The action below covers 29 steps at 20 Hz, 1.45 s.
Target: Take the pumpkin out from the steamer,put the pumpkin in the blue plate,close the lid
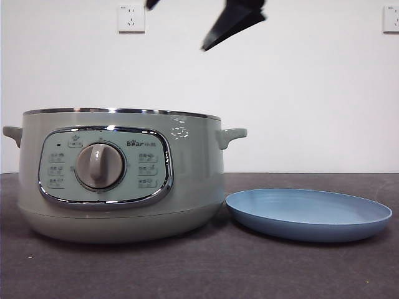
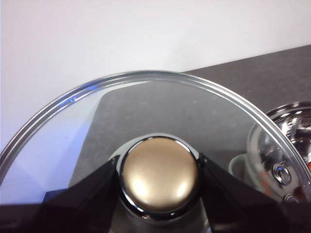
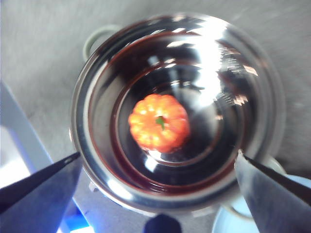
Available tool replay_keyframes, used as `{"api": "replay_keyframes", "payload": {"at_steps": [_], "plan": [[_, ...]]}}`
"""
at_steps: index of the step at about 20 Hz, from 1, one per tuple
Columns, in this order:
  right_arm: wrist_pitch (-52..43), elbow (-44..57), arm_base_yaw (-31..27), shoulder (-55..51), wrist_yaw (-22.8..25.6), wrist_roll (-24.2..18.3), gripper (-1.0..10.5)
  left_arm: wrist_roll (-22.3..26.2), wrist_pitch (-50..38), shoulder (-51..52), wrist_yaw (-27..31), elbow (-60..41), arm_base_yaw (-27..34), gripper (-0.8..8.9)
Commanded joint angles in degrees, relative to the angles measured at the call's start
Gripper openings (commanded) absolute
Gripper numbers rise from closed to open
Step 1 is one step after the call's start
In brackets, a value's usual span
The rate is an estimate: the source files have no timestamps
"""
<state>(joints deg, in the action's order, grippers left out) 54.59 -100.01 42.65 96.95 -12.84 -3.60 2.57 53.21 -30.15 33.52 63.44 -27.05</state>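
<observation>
Wide open above the pumpkin point(image 3: 159, 123) inside the steamer point(image 1: 121, 174), our right hand point(image 3: 158, 167) was moving; our left hand point(image 2: 159, 194) gripped the lid point(image 2: 160, 111), seemingly lifted clear.

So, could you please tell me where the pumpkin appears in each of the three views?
Front view: not visible; the steamer wall hides its inside.
Left wrist view: not identifiable; the held lid fills the picture.
Right wrist view: the pumpkin sits mid-frame, on the steamer's shiny floor.
Shared landmark: the steamer, with the blue plate beside it.
</observation>
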Motion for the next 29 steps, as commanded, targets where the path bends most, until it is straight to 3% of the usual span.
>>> {"api": "replay_keyframes", "payload": {"at_steps": [1, 5, 20, 21, 24, 29], "plan": [[2.7, -5.5, 2.8, 6.4, 4.0, -1.9, 5.7, 0.7, -1.0, 0.1, 1.0, 0.8, 0.0, -0.09], [1.9, -8.8, 6.4, 13.1, 8.9, -3.4, 5.7, 0.6, -0.8, 0.0, 0.9, 0.8, 0.0, -0.09], [-3.0, -8.9, 7.7, 25.6, 8.7, -3.9, 5.6, 0.6, 0.7, -0.1, 0.8, 0.8, 0.0, -0.09], [-2.7, -8.9, 7.7, 25.6, 8.7, -3.9, 5.3, 0.6, 1.0, -0.1, 0.8, 0.8, 0.0, -0.09], [-2.3, -8.9, 7.7, 25.6, 8.7, -3.9, -0.2, 0.6, 2.6, -0.1, 0.7, 0.8, 0.0, -0.09], [-2.2, -8.9, 7.7, 22.3, 8.7, -3.0, -0.1, 0.6, 1.8, -0.1, -0.7, 0.8, 0.0, -0.09]]}}
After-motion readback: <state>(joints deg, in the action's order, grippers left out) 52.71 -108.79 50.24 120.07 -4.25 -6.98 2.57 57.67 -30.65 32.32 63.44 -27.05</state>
